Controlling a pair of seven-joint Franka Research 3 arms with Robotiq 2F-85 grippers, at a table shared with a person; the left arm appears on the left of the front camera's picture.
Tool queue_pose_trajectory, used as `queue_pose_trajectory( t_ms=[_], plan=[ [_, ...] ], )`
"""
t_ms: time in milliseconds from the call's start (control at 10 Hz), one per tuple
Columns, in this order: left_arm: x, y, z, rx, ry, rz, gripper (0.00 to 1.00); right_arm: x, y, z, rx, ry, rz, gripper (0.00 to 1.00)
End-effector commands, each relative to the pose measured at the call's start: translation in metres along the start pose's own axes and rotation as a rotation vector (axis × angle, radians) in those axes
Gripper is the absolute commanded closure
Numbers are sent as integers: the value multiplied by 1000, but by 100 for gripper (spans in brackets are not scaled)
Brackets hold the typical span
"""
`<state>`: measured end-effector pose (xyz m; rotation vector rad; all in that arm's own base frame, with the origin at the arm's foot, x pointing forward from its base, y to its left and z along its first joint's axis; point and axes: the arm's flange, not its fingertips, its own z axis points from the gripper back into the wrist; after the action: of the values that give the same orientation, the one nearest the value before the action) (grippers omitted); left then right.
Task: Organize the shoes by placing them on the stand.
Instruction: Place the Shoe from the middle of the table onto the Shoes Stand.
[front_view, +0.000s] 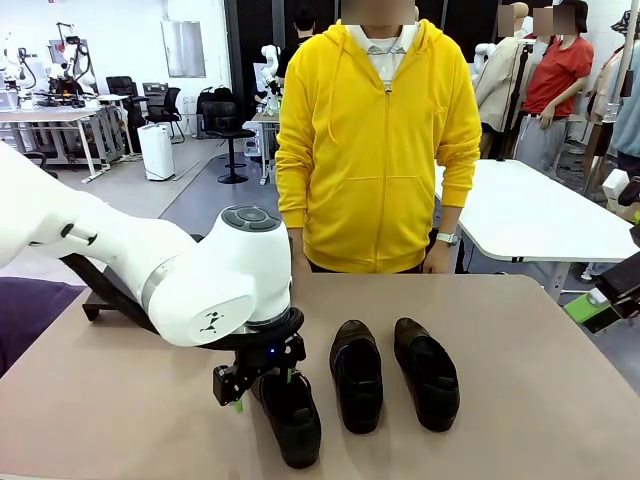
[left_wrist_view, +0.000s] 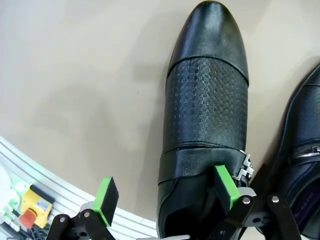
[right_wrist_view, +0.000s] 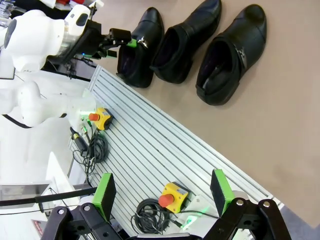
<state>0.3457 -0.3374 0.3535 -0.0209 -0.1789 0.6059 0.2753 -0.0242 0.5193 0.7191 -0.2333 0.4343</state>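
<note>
Three black glossy shoes lie side by side on the beige table, toes away from me: the left shoe (front_view: 291, 418), the middle shoe (front_view: 357, 376) and the right shoe (front_view: 427, 373). My left gripper (front_view: 256, 386) hangs open over the heel end of the left shoe (left_wrist_view: 207, 115). One green pad (left_wrist_view: 227, 186) sits over the shoe's collar by the buckle. The other pad (left_wrist_view: 106, 199) is beside the shoe, above the table. Nothing is gripped. My right gripper (right_wrist_view: 162, 192) is open and empty, high above the table's near rail. A corner of the black stand (front_view: 96, 303) shows behind the left arm.
A person in a yellow hoodie (front_view: 378, 140) stands at the far edge, hands low by the table. An aluminium rail (right_wrist_view: 165, 145) with yellow emergency-stop boxes (right_wrist_view: 174, 196) and cables runs along my side. Bare tabletop (front_view: 540, 400) lies right of the shoes.
</note>
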Motion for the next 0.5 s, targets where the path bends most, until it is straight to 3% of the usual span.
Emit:
queue_pose_trajectory(
  t_ms=[0,200,400],
  plan=[
    [0,0,-2,34,29,-32,0,4,3,3,9,-3,-6,0],
    [-2,5,-5,34,115,-102,0,4,3,3,9,-3,-6,0],
    [-3,14,5,9,114,-119,0,4,3,3,9,-3,-6,0]
  ],
)
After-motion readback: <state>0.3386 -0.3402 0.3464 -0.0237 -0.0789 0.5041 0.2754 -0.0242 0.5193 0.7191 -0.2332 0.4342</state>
